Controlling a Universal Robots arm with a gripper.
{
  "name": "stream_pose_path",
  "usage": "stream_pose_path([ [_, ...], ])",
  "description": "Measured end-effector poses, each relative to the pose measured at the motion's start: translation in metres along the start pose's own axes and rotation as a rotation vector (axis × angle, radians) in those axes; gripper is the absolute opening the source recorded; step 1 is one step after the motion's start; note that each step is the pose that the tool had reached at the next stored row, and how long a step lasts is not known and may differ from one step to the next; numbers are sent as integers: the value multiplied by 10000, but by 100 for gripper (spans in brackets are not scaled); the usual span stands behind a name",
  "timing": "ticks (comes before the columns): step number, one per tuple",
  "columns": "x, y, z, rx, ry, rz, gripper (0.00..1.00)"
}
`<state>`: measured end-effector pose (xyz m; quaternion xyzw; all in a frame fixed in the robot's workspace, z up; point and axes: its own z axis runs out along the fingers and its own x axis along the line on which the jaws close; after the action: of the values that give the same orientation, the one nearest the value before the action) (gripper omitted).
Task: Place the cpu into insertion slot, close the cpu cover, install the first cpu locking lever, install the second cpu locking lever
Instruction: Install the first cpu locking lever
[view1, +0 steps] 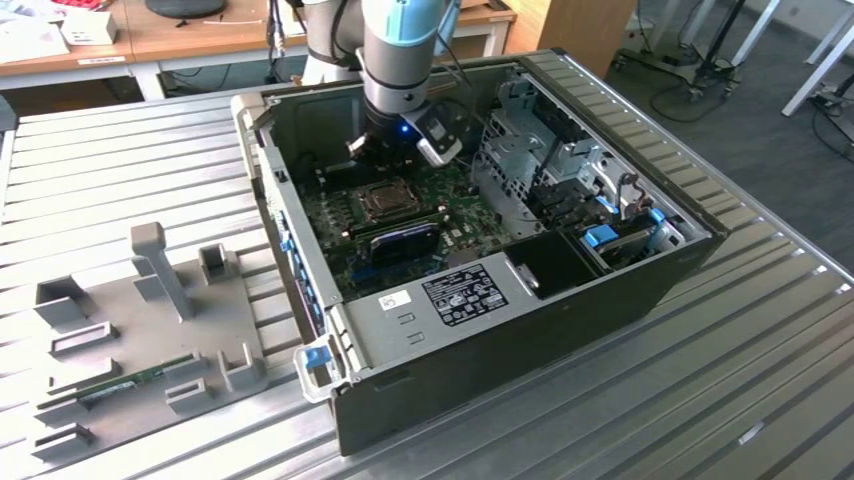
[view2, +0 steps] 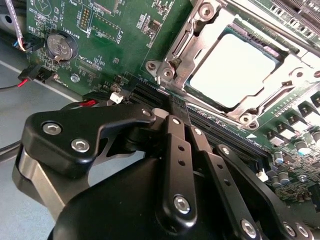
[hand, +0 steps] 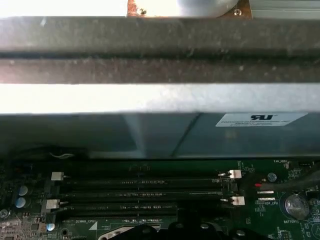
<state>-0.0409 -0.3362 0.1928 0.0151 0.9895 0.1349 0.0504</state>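
Small flat square cpu (view2: 232, 67), pale silver-tan on its face, is already down in the insertion slot (view1: 390, 203), the square dark socket in a silver frame at the middle of the exterior view.

Working down in size from my remote desk: the ribbed metal table (view1: 120, 170) carries the black open computer case (view1: 467, 400), which takes the centre and right of the exterior view. A grey moulded fixture tray (view1: 147, 330) sits at lower left. Inside the case lies the green circuit board (view2: 100, 30). The grey and pale blue robot arm (view1: 400, 40) enters at top centre and points straight down at the board.

The black-linked gripper (view2: 172, 105) hangs just beside a corner of the socket, over the long narrow black memory slots (hand: 140, 194). Its fingers are drawn together with nothing between them. The cpu cover (view2: 200, 29), a thin silver metal frame plate, lies flat around the chip, whose face shows through the window. What I take for a thin silver locking lever (view2: 179, 46) runs along one side of the frame; from this angle I can't tell whether it is hooked under its tab. Smallest, a round silver coin battery (view2: 61, 46) sits well apart from the socket.

My read is that placing and covering are done and a lever is the work in hand. To do it well I'd keep the closed tips square on the lever's end, press gently, and stay clear of the memory slots.
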Motion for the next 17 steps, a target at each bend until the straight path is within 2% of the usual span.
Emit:
stream_pose_path([
  [11,-5,-10,14,-2,-3,0,10],
  [17,-9,1,-20,-13,-7,-2,10],
])
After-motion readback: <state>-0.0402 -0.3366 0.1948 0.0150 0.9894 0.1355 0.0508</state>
